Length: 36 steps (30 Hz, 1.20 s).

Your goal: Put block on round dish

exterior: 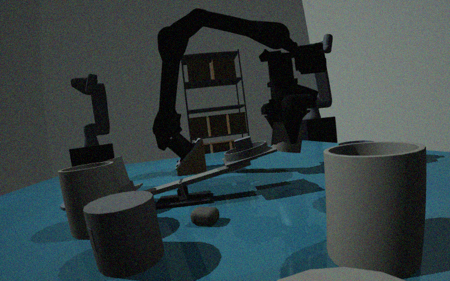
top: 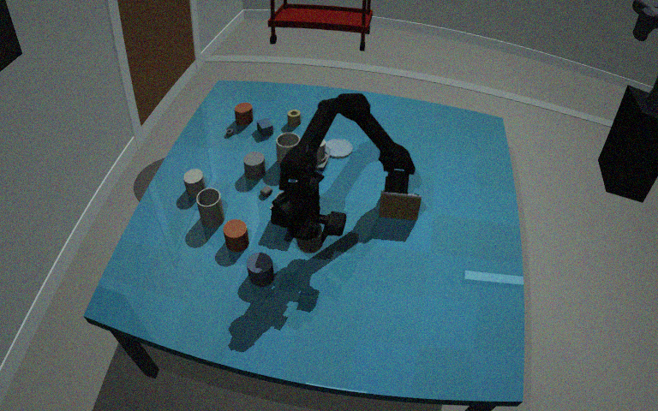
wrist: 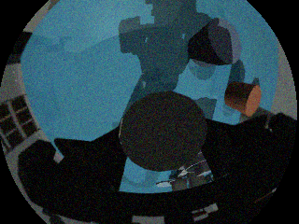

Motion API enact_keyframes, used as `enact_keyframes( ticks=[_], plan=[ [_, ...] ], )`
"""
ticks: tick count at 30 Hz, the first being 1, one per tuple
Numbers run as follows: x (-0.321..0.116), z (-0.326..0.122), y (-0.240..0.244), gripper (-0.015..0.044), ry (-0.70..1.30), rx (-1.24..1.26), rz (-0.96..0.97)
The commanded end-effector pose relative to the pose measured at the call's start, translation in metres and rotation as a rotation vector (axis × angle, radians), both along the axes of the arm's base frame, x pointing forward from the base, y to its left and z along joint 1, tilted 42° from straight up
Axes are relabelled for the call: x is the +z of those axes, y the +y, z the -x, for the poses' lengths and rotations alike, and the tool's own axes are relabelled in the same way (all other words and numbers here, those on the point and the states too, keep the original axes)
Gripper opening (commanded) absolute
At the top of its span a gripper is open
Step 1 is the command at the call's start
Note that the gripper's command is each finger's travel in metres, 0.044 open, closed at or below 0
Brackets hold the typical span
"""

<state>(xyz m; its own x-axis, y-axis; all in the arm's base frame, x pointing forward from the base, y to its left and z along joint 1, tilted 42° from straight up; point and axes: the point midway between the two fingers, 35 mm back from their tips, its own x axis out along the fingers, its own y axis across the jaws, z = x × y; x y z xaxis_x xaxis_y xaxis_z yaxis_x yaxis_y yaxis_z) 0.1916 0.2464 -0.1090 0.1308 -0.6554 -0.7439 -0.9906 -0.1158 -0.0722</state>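
My gripper is shut on a grey-beige cup, whose round top fills the middle of the wrist view. The held cup is low beyond the balance's raised end; whether it touches the table I cannot tell. The balance beam slopes down to the left. Its raised end bears a ring holder with a dark block standing in it. The other cup stands tilted on the low end, partly hidden. The round dish is beside it. My arm hides most of the balance in the top view.
Tall open cups, a grey cylinder and a small stone stand near the balance. An orange cylinder and a purple cylinder are near the gripper. A brown board is at my arm's base.
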Motion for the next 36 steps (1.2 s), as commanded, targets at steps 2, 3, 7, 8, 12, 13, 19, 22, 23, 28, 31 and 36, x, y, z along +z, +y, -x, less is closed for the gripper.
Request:
enact_keyframes(
  ticks=[2,3,7,8,12,13,19,22,23,28,31,36],
  plan=[
    [0.001,-0.002,0.005,0.0,-0.016,-0.01,-0.026],
    [0.001,-0.002,0.004,0.0,-0.016,-0.01,-0.026],
    [-0.008,-0.004,-0.003,0.0,-0.016,-0.01,-0.026],
    [-0.011,-0.005,-0.006,0.0,-0.016,-0.01,-0.026],
    [-0.026,-0.007,-0.018,0.0,-0.017,-0.01,-0.025],
    [-0.028,-0.008,-0.02,0.0,-0.017,-0.01,-0.025],
    [-0.03,-0.008,-0.022,0.0,-0.017,-0.01,-0.025],
    [-0.034,-0.009,-0.025,0.0,-0.017,-0.01,-0.025],
    [-0.035,-0.009,-0.026,0.0,-0.017,-0.01,-0.025],
    [-0.041,-0.01,-0.032,0.0,-0.017,-0.01,-0.025],
    [-0.039,-0.009,-0.031,0.0053,-0.015,-0.018,-0.024],
    [-0.039,-0.009,-0.031,0.0184,-0.015,-0.018,-0.024]
  ],
)
